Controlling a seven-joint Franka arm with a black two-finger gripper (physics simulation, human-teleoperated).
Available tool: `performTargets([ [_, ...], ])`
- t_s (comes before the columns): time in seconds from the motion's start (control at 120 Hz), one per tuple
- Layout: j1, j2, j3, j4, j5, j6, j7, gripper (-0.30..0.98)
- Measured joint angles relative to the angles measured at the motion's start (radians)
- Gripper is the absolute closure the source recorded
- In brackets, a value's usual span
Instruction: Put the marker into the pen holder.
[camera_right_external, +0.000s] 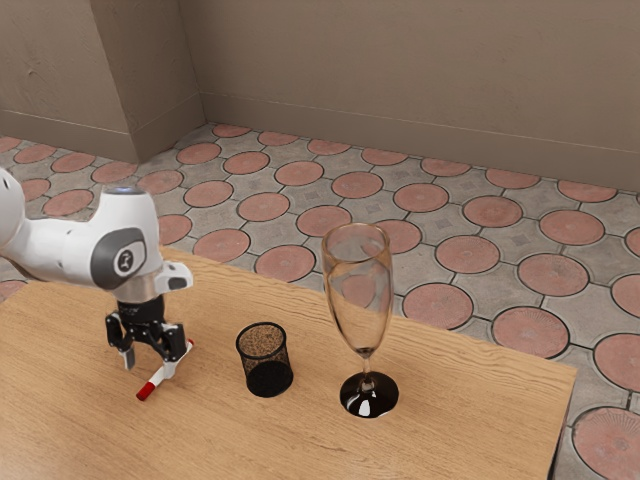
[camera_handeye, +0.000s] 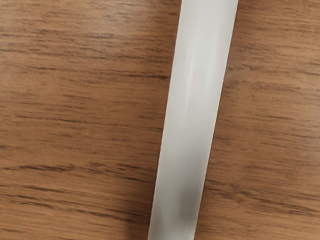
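Observation:
The white marker with a red end lies on the wooden table in the exterior view. Just above the tabletop, my gripper is open, its two fingers well apart. One finger overlaps the marker's white barrel; whether they touch I cannot tell. In the wrist view the marker's white barrel runs lengthwise close under my hand. The pen holder, a black mesh cup, stands upright toward the exterior view's right from my gripper.
A tall clear glass with a black base stands beyond the pen holder, toward the exterior view's right. The wooden table ends in a far edge behind these objects, with tiled floor past it.

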Motion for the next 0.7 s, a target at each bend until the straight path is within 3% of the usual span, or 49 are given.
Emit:
performTargets([
  [0.342,0.007,-0.028,-0.001,-0.105,0.009,0.179,0.016,0.51],
  [0.7,-0.001,-0.052,-0.002,-0.151,0.039,0.26,0.02,0.7],
])
